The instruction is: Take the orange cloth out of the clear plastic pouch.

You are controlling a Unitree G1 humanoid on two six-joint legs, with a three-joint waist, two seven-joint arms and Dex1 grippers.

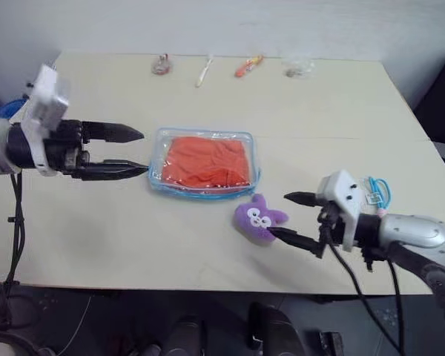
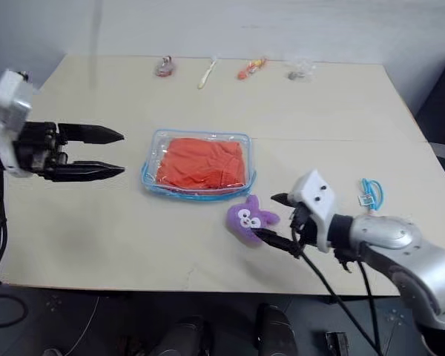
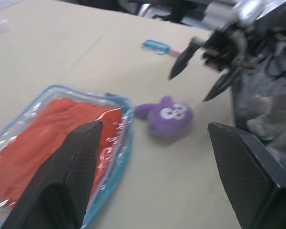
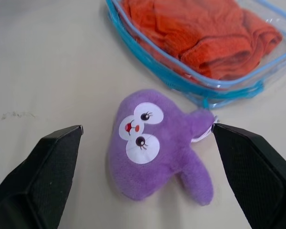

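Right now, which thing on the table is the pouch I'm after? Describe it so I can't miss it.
On the beige table, look mid-table, just beyond the purple plush toy. The clear plastic pouch lies flat there with the orange cloth inside. Its light-blue trim sets it apart from the little items along the far edge.

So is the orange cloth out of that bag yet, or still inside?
Still inside. The cloth lies wrinkled under the clear plastic, within the blue trim of the pouch, and neither gripper holds it.
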